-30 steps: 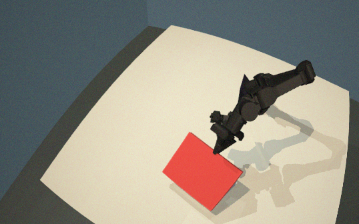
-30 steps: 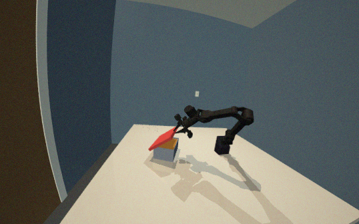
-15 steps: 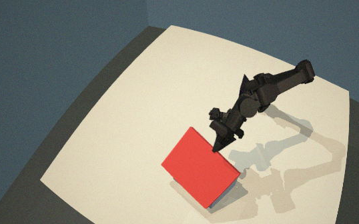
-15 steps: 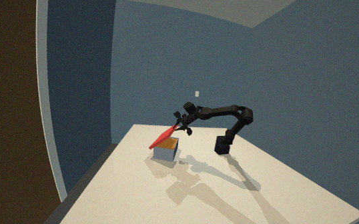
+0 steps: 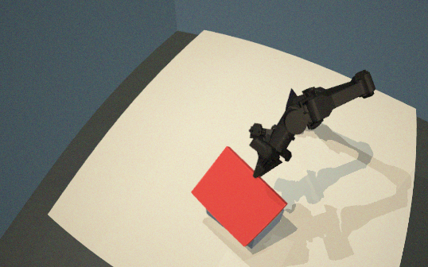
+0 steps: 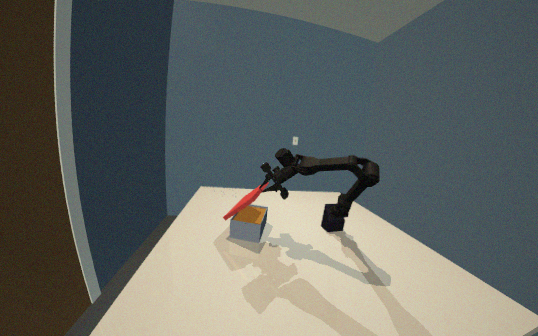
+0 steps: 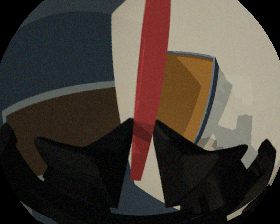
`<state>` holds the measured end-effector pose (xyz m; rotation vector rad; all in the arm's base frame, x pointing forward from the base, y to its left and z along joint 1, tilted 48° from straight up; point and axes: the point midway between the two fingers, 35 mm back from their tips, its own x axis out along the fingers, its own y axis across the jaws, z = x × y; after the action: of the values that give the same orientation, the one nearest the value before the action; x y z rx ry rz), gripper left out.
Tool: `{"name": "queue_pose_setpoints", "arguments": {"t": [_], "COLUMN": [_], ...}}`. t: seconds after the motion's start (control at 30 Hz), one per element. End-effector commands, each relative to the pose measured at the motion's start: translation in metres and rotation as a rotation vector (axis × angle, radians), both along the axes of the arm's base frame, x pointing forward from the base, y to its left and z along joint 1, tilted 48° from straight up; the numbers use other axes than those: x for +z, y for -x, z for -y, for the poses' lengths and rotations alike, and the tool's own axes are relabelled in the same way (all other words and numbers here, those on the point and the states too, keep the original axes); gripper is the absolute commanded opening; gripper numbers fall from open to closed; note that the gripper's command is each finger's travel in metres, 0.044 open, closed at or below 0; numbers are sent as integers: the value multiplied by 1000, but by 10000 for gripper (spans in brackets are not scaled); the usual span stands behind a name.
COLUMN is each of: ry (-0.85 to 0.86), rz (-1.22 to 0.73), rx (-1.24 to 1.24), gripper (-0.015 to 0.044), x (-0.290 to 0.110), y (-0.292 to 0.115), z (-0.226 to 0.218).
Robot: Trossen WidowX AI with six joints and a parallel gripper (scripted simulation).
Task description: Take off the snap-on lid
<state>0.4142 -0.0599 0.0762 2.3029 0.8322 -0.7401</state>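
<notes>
The pincer (image 6: 266, 185) grips the red lid (image 6: 243, 202) by its far edge, holding it tilted above the open box (image 6: 248, 229) on the worktop (image 6: 421, 280), so it can come off.
</notes>
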Motion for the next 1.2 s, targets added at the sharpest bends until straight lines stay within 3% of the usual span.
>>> {"name": "queue_pose_setpoints", "arguments": {"t": [0.0, 0.8, 1.17], "ry": [10, 11, 12], "rz": [21, 21, 21], "rx": [-4, -4, -4], "gripper": [0, 0, 0], "x": [10, 23, 3], "y": [-5, -7, 5], "z": [9, 23, 32]}}
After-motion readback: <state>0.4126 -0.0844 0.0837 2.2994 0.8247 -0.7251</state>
